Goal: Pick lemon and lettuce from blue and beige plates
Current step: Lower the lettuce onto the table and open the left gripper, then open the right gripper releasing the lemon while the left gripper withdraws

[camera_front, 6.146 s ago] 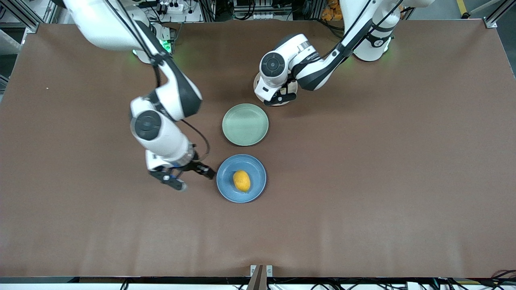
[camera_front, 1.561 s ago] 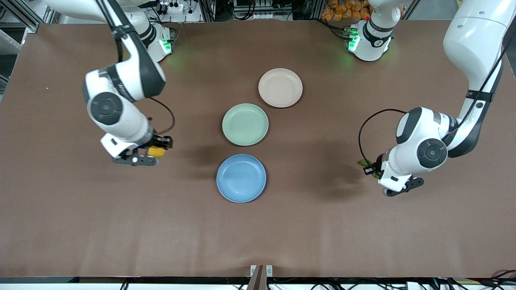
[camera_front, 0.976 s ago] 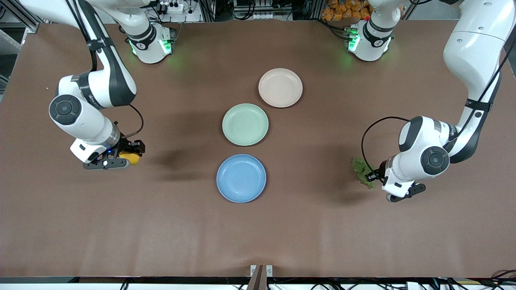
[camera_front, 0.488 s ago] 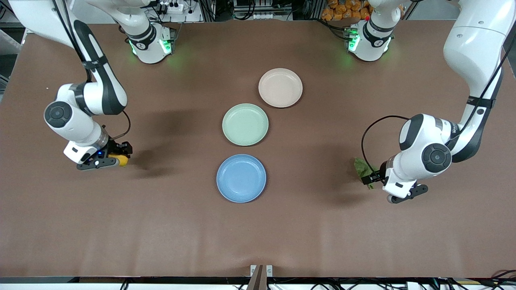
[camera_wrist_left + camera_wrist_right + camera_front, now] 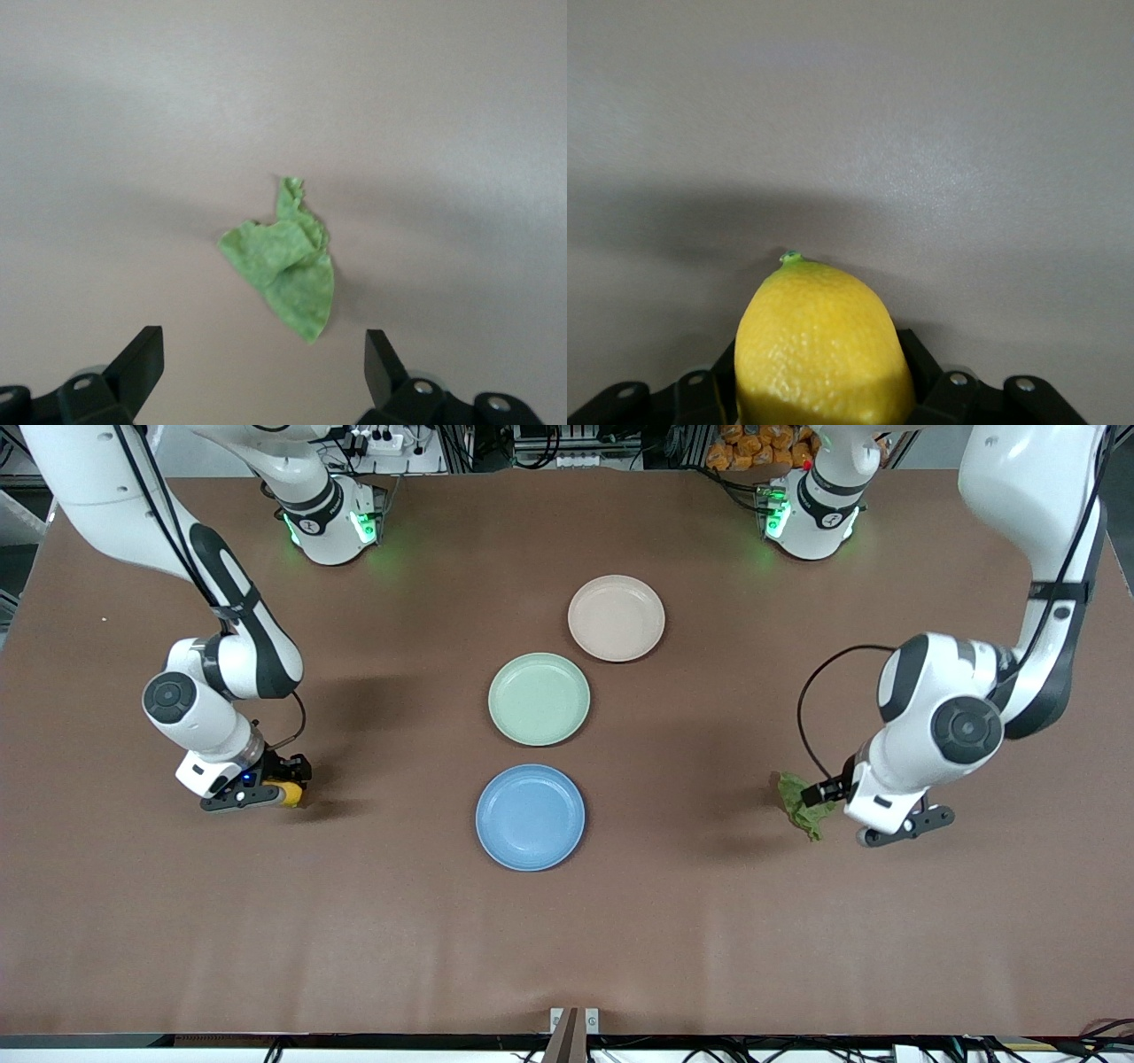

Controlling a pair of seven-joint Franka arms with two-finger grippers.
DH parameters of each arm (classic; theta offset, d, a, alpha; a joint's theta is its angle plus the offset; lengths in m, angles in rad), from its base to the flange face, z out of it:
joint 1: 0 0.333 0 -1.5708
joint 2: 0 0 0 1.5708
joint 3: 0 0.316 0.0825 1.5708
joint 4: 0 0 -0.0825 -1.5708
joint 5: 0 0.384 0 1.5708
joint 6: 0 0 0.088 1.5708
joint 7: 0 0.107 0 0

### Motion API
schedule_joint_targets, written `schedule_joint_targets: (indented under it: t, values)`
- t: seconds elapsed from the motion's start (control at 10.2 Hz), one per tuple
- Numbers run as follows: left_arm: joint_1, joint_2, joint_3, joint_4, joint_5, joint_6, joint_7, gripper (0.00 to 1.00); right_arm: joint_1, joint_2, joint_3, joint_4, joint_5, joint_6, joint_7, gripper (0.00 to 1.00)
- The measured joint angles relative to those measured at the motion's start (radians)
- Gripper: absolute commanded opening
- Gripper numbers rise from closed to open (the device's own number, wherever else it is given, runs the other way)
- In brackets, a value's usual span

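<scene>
The yellow lemon [image 5: 291, 797] is held in my right gripper [image 5: 284, 788], which is shut on it low over the table toward the right arm's end; in the right wrist view the lemon [image 5: 819, 345] fills the space between the fingers. The green lettuce leaf [image 5: 802, 808] lies crumpled on the table toward the left arm's end. My left gripper [image 5: 830, 795] is open and empty well above it. In the left wrist view the lettuce [image 5: 285, 266] lies free ahead of the gripper [image 5: 261, 376], touching neither finger. The blue plate [image 5: 530, 817] and beige plate [image 5: 616, 617] are empty.
An empty green plate [image 5: 539, 698] sits between the blue and beige plates in the middle of the brown table [image 5: 567, 939]. Both arm bases stand at the table's edge farthest from the front camera.
The lemon left the blue plate and the lettuce the beige plate, each carried to its arm's end of the table. The left gripper has now opened and the lettuce lies free.
</scene>
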Motion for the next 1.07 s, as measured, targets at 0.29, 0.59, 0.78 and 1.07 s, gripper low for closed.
schedule_joint_targets:
  t: [0.29,0.59,0.78,1.07]
  values:
    - [-0.004,-0.178,0.007,-0.067,-0.006,-0.031,0.03,1.0,0.0,-0.004,0.001,0.018,0.0,0.001,0.0,1.0]
    - [-0.006,-0.331,0.033,-0.058,-0.069,-0.132,0.207,1.0,0.013,-0.088,0.004,0.096,0.0,-0.213,0.0,1.0]
    - [-0.012,-0.389,0.048,-0.007,-0.11,-0.238,0.304,1.0,0.033,-0.208,0.006,0.217,0.003,-0.582,0.001,1.0]
    - [-0.03,-0.413,0.049,0.08,-0.154,-0.365,0.396,1.0,0.045,-0.385,0.008,0.311,0.005,-0.896,0.001,1.0]
